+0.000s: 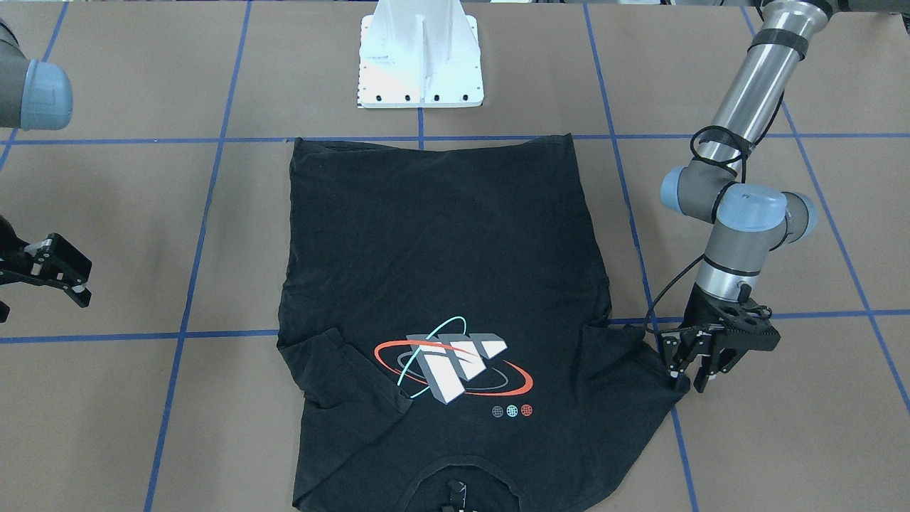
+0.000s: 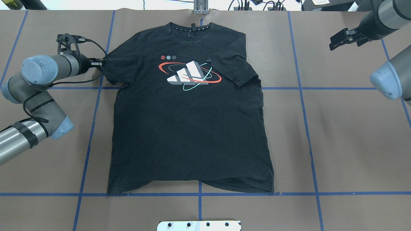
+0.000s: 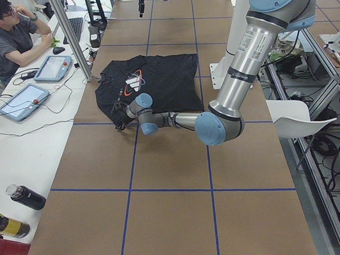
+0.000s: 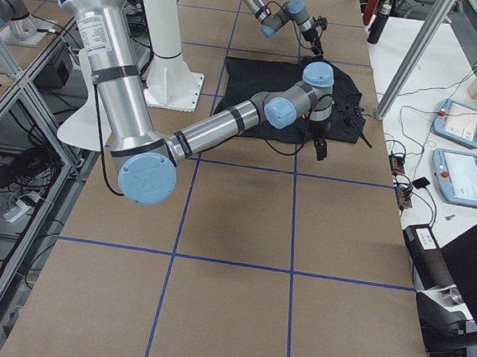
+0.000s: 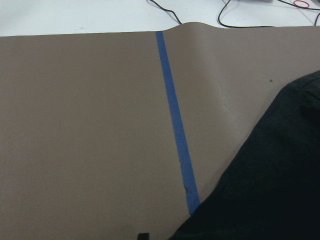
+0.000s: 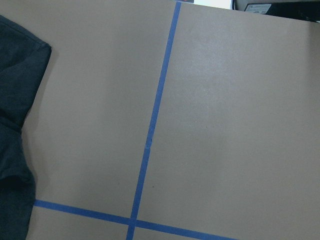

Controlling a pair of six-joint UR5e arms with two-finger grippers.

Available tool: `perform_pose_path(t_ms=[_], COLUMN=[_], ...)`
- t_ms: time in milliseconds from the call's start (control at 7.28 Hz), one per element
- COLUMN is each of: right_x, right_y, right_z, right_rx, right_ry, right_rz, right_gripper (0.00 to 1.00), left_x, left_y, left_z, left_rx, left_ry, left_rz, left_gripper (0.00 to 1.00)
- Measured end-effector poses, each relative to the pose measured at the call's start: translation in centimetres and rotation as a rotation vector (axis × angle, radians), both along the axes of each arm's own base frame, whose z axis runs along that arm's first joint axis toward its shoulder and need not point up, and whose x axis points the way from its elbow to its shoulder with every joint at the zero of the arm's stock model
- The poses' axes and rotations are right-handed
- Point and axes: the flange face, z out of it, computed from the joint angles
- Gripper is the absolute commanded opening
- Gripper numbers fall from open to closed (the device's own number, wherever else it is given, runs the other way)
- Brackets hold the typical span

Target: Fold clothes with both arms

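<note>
Brown table [image 1: 128,213]: T-shirt [image 1: 441,249] collar [image 1: 455,478] cropped; left claw [image 1: 688,373] parted at sleeve [image 1: 636,355]; right claw [image 2: 334,42] parted.

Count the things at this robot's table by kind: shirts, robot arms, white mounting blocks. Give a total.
black T-shirt: 1
robot arms: 2 (left arm, right arm)
white mounting block: 1
Total: 4
</note>
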Motion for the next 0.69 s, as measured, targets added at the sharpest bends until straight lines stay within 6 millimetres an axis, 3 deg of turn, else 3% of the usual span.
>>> perform_pose_path(t_ms=[137,275,412,687], right_x=[0.00,0.00,0.00,-0.05], right_y=[0.00,0.00,0.00,0.02], right_z=[0.01,0.02,0.03,0.07], right_rx=[0.000,-0.001,-0.001,-0.002], right_ry=[0.000,0.000,0.001,0.001], right_rz=[0.000,0.000,0.000,-0.001], right_gripper=[1.00,1.00,1.00,1.00], left_x=[-0.05,-0.03,0.10,0.38], left_y=[0.07,0.12,0.21,0.38], left_z=[0.15,0.11,0.00,-0.15], left_rx=[-0.001,0.000,0.000,-0.001], left_ry=[-0.001,0.000,0.003,0.009], left_rz=[0.001,0.002,0.003,0.005], left_gripper=[0.48,0.39,0.19,0.17])
